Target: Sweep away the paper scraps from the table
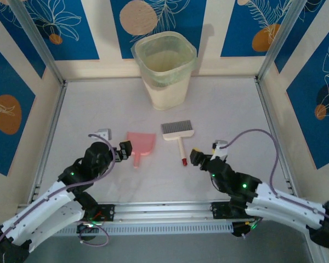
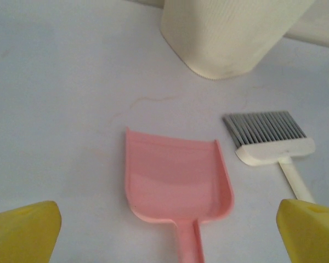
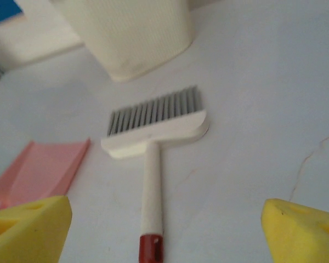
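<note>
The desk point(image 1: 236, 109), a pale matte top edged by aluminium rails point(image 1: 48, 131), carries three things in its middle. A pink dustpan point(image 1: 141, 143) lies flat at the centre, its mouth toward 12 o'clock and its handle toward 6. Just at its 3 o'clock, apart from it, lies a cream brush point(image 1: 178, 134) with grey bristles toward 12 and a red-tipped handle toward 6. A tall cream bin point(image 1: 164, 68) stands upright at 12 o'clock of both, near the far edge; what is inside it cannot be told. The left tool point(image 1: 124, 149) hangs well above the desk just at 9 o'clock of the dustpan's handle, jaws spread wide and holding nothing; in the left wrist view its yellow fingers point(image 2: 24, 233) stand at the two lower corners with the dustpan lying ahead between them. The right tool point(image 1: 196, 156) sits at 3 o'clock of the brush's red tip, likewise spread wide and empty, its fingers point(image 3: 30, 227) flanking the brush handle without touching it.
</note>
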Robot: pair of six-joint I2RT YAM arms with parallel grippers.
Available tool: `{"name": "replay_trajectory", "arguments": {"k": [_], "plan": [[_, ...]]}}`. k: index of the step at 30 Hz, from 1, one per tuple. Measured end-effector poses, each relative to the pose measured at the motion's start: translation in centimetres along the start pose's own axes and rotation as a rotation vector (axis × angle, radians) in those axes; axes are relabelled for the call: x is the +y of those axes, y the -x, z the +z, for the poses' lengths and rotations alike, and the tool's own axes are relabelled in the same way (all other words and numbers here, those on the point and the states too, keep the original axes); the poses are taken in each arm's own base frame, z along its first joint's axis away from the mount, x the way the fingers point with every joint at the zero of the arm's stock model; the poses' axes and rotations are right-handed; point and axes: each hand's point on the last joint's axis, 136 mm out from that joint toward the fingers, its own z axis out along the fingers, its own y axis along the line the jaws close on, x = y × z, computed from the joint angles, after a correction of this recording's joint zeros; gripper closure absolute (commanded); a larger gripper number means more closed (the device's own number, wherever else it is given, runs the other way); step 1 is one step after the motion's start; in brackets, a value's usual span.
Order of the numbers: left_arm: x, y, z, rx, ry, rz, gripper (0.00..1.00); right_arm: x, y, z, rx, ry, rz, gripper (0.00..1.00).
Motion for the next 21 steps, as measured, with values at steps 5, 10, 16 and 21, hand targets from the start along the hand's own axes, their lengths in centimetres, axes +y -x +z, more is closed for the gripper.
{"name": "replay_trajectory", "arguments": {"k": [5, 10, 16, 21], "plan": [[0.7, 2.5, -0.5, -0.097, 0.015, 0.019, 0.0, -1.9, 2.9, -0.5, -0.086, -0.028, 0.02, 0.0], [1.2, 5.4, -0.1, -0.244, 0.022, 0.018, 0.0, -5.4, 5.0, 1.0, -0.089, -0.19, 0.03, 0.01], [2.3, 7.9, 1.6, -0.362, 0.079, 0.059, 0.0, -9.5, 6.9, 3.8, -0.059, -0.311, 0.051, 0.01], [7.0, 7.5, 2.7, -0.425, 0.246, 0.091, 0.0, -12.1, 5.8, 6.1, -0.058, -0.293, -0.004, 0.01]]}}
